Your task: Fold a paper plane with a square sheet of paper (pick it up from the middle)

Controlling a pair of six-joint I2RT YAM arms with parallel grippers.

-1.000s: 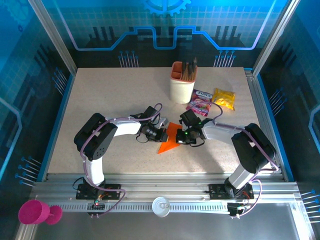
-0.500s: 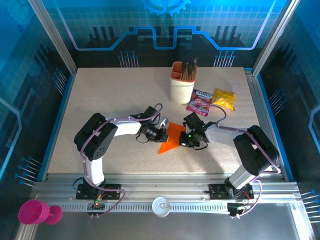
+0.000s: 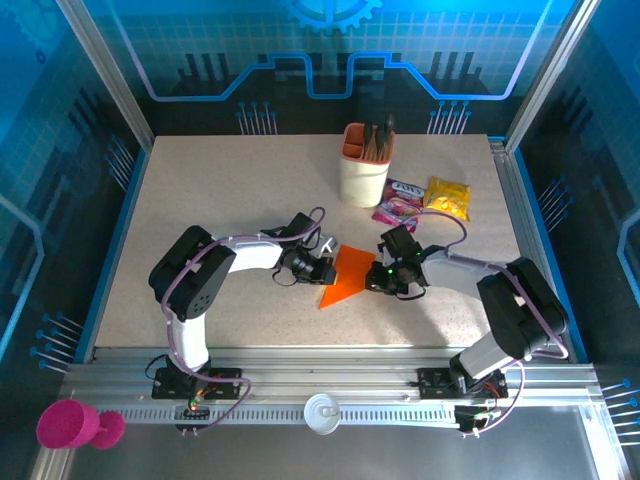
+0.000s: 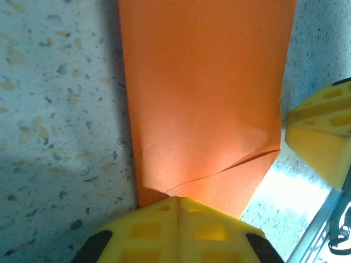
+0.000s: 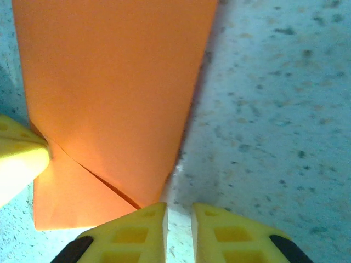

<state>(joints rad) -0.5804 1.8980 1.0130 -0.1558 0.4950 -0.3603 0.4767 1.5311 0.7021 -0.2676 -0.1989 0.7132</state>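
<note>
Some folding is done but most is left, by my reading. The square sheet of paper (image 3: 346,277) lies flat on the table (image 3: 200,200) between my two grippers as a tapered wedge. One flap is creased over near its end; it is not yet a narrow dart with a centre crease. My left gripper (image 4: 178,213) is closed, its tips bearing on the sheet's end. My right gripper (image 5: 178,219) stands slightly parted with bare table in the gap. It grips nothing, and its tips sit just beside the sheet's edge. I judge the centre fold and wing folds remain.
</note>
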